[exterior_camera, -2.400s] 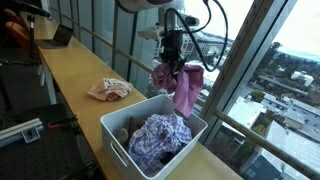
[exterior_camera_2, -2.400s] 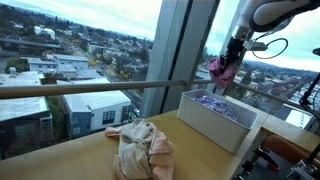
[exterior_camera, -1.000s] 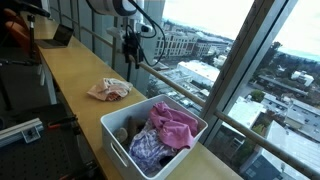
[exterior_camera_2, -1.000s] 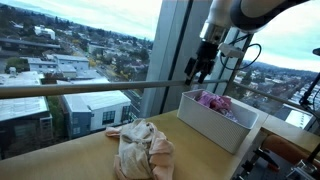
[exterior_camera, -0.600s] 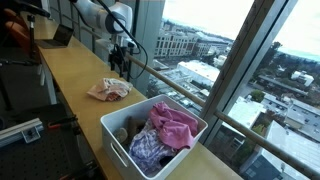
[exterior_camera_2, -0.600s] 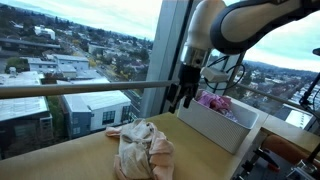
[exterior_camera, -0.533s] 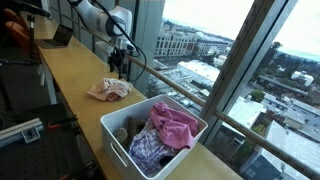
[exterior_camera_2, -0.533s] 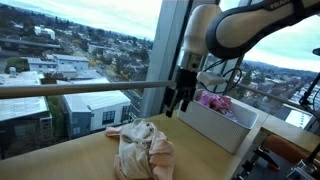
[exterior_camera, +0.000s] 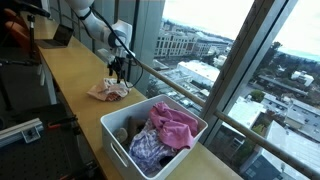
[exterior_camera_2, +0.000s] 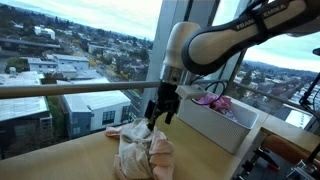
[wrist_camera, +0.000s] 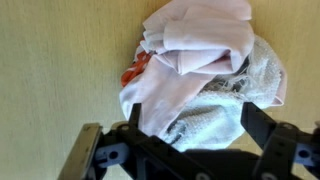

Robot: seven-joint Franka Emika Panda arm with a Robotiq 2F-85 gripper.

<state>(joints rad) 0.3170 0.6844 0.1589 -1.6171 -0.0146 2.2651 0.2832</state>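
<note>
— Where are you now?
— My gripper hangs wide open just over the cloth on the table. I think I'm reaching for it. Next I'd need to drop down and pinch a fat fold.
— What's around?
— A bin of clothes nearby, and a big window behind.

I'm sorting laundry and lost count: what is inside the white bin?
In the bin a pink cloth lies on top, over a purple patterned cloth. A brownish piece shows at one side. Whatever lies beneath them, and the bin's floor, is covered.
</note>
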